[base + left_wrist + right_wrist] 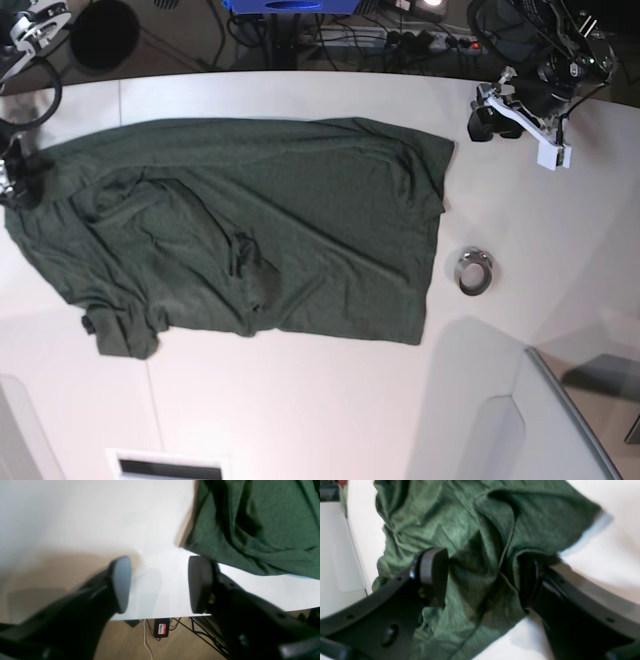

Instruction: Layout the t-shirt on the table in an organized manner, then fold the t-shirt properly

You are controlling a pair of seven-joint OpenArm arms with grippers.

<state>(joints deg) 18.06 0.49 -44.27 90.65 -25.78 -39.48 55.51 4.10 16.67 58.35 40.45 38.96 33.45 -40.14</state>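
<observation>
My 2 pincers, left pincer and right pincer, gape apart, the left beside and the right at the limp, light t-shirt rumpled on the bench, best gripped at hem corners.

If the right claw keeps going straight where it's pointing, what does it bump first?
Most likely the t-shirt: the right gripper is open with rumpled green cloth directly between its fingers, though depth is unclear.

Bright, soft shadows, blurred wrist views
</observation>
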